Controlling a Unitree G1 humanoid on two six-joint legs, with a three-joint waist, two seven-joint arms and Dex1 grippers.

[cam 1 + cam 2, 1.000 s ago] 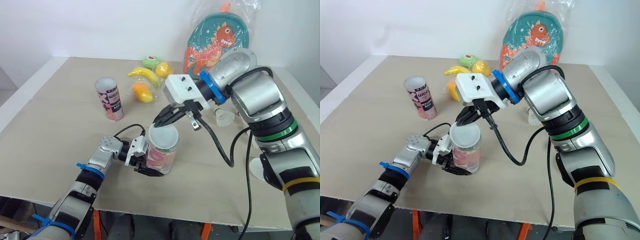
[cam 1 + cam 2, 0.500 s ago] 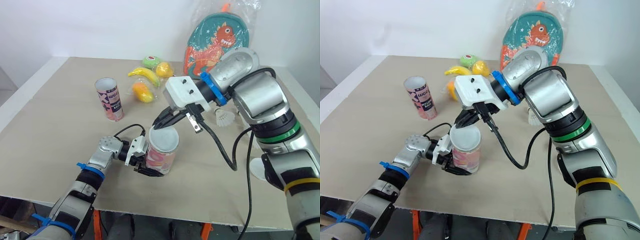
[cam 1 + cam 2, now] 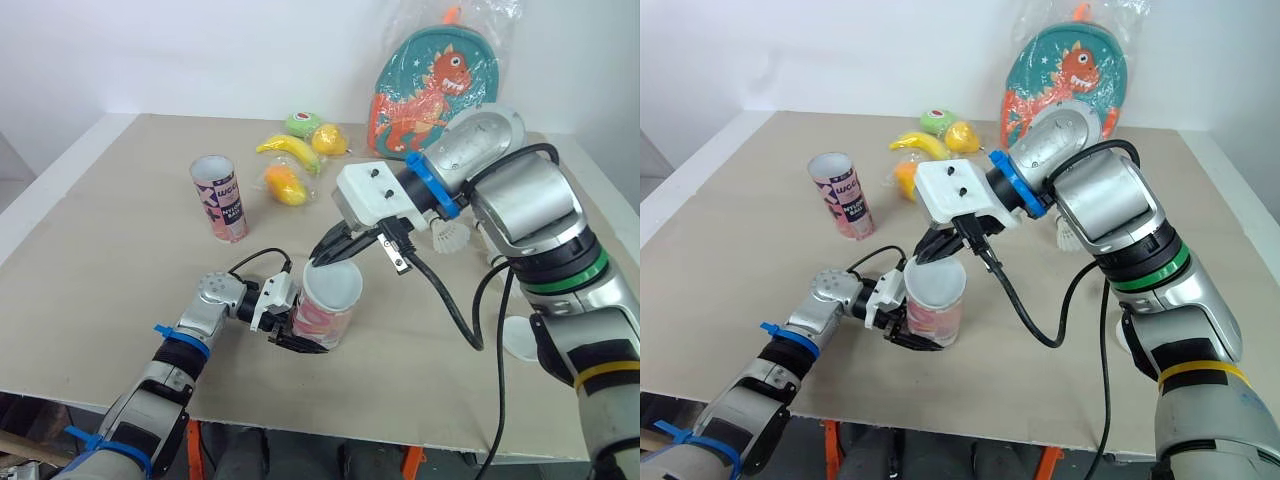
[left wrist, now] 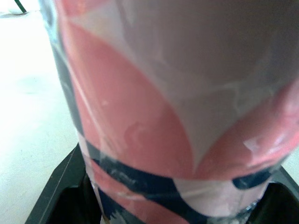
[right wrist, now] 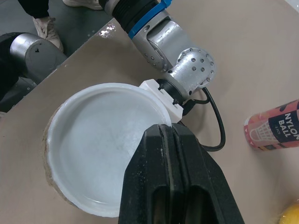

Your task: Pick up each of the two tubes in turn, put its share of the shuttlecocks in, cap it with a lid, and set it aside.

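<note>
Moved sideways since before, lid is pinched by right gripper; tube clamped by left gripper; level seating is needed.

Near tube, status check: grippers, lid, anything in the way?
Left gripper clamped on tube base. Right gripper shut at lid rim, lid atop tube. Second tube stands apart, upright.

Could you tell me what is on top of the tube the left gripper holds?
A white lid, with the shut right gripper at its edge. Whatever is in the tube is covered.
</note>
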